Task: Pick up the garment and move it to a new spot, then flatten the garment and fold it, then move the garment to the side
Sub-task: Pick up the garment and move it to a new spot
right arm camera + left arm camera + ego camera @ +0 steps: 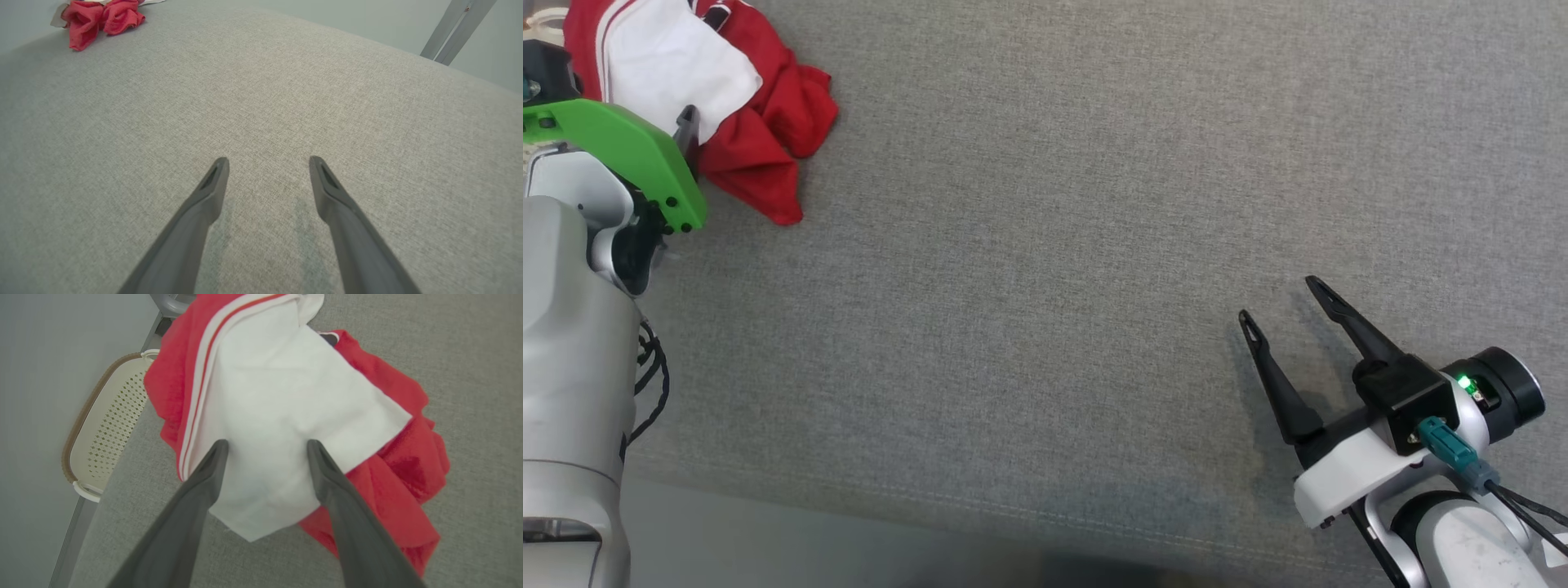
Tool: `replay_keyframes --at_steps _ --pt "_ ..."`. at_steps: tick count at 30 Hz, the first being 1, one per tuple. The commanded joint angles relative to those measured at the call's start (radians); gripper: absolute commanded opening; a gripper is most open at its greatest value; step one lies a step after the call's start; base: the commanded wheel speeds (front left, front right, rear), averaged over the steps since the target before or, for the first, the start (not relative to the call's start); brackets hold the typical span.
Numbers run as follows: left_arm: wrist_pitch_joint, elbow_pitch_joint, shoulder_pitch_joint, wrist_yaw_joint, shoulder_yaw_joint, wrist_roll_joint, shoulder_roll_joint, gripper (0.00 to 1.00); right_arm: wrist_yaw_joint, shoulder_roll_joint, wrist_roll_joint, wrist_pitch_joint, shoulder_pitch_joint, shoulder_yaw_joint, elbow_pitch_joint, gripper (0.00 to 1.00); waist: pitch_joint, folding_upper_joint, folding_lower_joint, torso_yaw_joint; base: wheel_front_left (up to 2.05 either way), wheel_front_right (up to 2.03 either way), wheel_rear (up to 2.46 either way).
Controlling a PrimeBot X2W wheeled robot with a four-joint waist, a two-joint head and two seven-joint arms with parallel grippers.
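Garment (286, 396), red and white, crumpled on grey surface (1054, 245); left jaws spread near it, right jaws spread

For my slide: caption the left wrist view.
Open left gripper aimed at the crumpled red-and-white garment on grey fabric.

No lettering, brand, number or sign can be read anywhere. A small dark patch (330, 337) is seen at what may be the collar of the garment (286, 396); it is possibly a label, but nothing on it can be made out.
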Motion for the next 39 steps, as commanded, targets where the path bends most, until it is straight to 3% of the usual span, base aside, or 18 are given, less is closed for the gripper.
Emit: replay_keyframes --at_steps 1,2,3,16,24,39 --pt "-0.009 0.013 -0.016 0.013 0.007 -0.002 0.003 1.0 -0.001 -0.002 -0.004 0.003 0.003 -0.004 -0.01 1.0 0.015 0.0 -0.0002 -0.014 0.0 0.0 0.0" --pt "-0.016 0.024 -0.021 0.021 0.008 -0.002 0.003 0.88 -0.001 -0.002 -0.004 0.003 0.003 -0.005 -0.012 1.0 0.016 0.0 -0.0002 -0.014 0.0 0.0 0.0" --pt "-0.033 0.039 -0.033 0.031 0.006 0.003 0.001 0.0 -0.001 -0.003 -0.004 0.002 0.001 -0.006 -0.012 1.0 0.019 0.0 -0.0002 -0.013 0.0 0.0 0.0" --pt "-0.136 0.076 -0.052 0.009 -0.022 0.013 0.014 0.0 -0.001 0.052 0.025 -0.064 -0.027 0.032 0.089 1.0 -0.112 0.0 -0.0002 -0.042 0.0 0.0 0.0" --pt "-0.157 0.023 -0.102 0.001 -0.085 0.06 0.011 0.0 -0.001 0.104 0.052 -0.131 -0.025 0.06 0.195 1.0 -0.251 0.0 -0.0002 -0.14 0.0 0.0 0.0" --pt "-0.183 -0.172 -0.111 -0.012 -0.201 0.091 -0.089 0.0 -0.001 0.155 0.082 -0.203 -0.012 0.098 0.322 1.0 -0.365 0.0 -0.0002 -0.348 0.0 0.0 0.0"
